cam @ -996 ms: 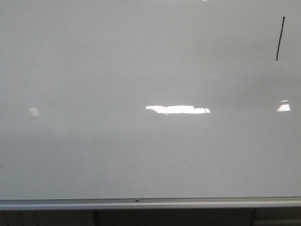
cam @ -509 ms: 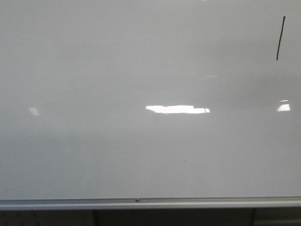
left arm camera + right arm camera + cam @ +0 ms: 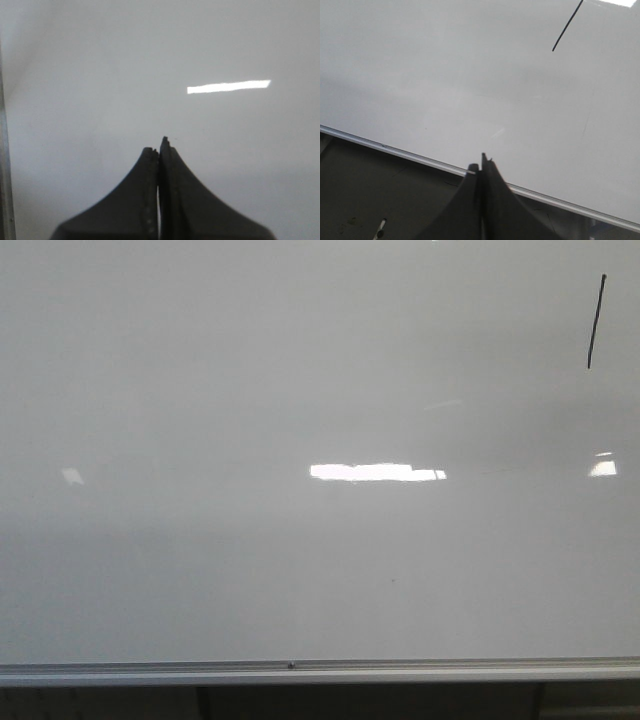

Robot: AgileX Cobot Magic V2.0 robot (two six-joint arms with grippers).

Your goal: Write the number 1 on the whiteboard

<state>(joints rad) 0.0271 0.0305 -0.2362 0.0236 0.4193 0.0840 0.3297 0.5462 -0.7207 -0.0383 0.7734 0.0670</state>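
The whiteboard (image 3: 250, 360) is a glossy pale grey board that fills the front view, with a silver frame edge along its bottom. The number 1 (image 3: 596, 322) is a short, slightly slanted black stroke at the board's upper right. It also shows in the right wrist view (image 3: 567, 26). No gripper shows in the front view. My left gripper (image 3: 160, 145) is shut and empty over the board (image 3: 100, 75). My right gripper (image 3: 481, 164) is shut and empty over the board's silver frame edge (image 3: 395, 150), well away from the stroke. No marker is in view.
Bright rectangular light reflections (image 3: 378, 472) lie on the board. A dark surface (image 3: 370, 200) lies beyond the frame edge in the right wrist view. A silver frame strip (image 3: 5, 190) runs along one side of the left wrist view.
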